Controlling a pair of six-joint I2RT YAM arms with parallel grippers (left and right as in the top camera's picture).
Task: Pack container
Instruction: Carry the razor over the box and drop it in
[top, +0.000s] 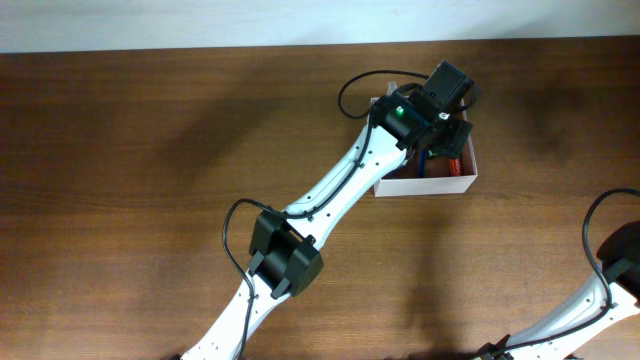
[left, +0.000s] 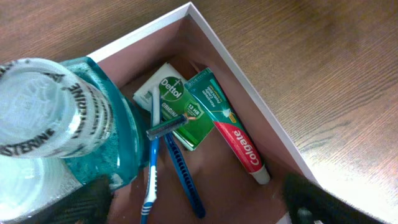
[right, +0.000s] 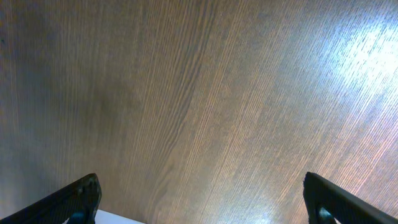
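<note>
1. Closest to your left wrist camera is a Listerine mouthwash bottle. Its clear cap fills the 9 o'clock side, and its foot is hidden behind its own teal body.
2. The left gripper has its fingers spread wide. One dark tip sits at 7 o'clock under the bottle and the other at 5 o'clock. The bottle is against the 7 o'clock finger only, and you cannot tell whether it is touching it.
3. Between and beyond those fingers lies the container. It faces open side up, with one corner pointing to 12 o'clock. It is square, so no axis is longer.
4. On its reddish-brown floor you can see:
   - a green Dettol soap box;
   - just beside that, a Colgate toothpaste tube, cap toward 5 o'clock;
   - a blue razor, its head resting on the soap box;
   - a toothbrush, running 12 to 6 o'clock, beside the bottle.
5. The right gripper is also spread wide over the bare wooden table. Only its two fingertips are in frame.
6. From overhead, the container sits at 2 o'clock, with its walls roughly square to the table edge. The left arm covers most of it. The right arm is cut off at 4 o'clock, well apart from it.
</note>
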